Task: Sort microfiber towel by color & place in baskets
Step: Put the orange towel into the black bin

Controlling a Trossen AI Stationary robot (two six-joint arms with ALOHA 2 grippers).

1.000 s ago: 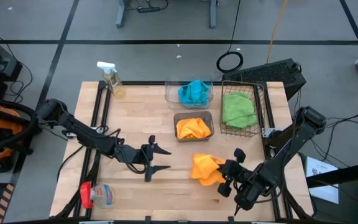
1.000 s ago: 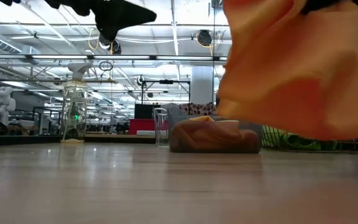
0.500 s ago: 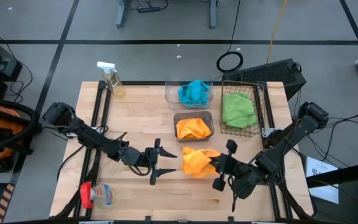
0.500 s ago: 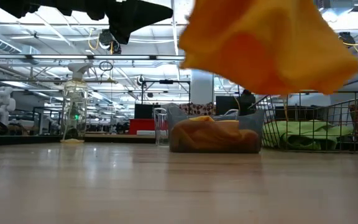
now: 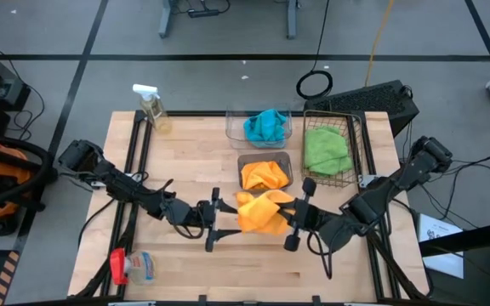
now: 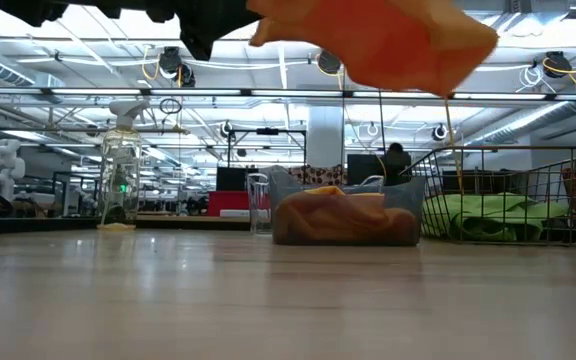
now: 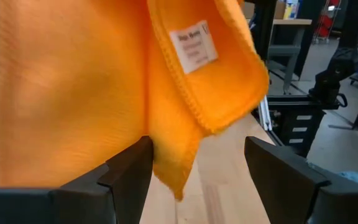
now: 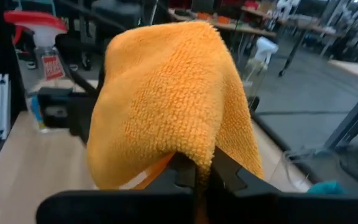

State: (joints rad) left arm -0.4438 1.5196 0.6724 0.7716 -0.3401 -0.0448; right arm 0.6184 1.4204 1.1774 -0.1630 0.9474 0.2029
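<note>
Orange microfiber towel (image 5: 260, 211) hangs in the air above the wooden table (image 5: 185, 161), pinched between the pressed-together fingers of the right gripper (image 5: 294, 223), which reaches in from the right side. It is held just near of the smoky grey tub (image 5: 264, 173), where a second orange towel (image 5: 264, 176) already lies. The left gripper (image 5: 221, 224) sits just left of the hanging cloth with its fingers (image 7: 126, 168) spread apart; one edge of the towel, with its white label (image 7: 192, 45), droops between and in front of them, but they are not closed on it. Farther back, the clear tub (image 5: 258, 126) holds a turquoise towel (image 5: 264, 125), and to its right the dark wire-mesh basket (image 5: 332, 149) holds a lime green towel (image 5: 326, 150). At the far-left corner stands a clear spray bottle (image 5: 153, 108) with a white trigger, and a second bottle with a red cap (image 5: 132, 267) lies at the near-left edge.
</note>
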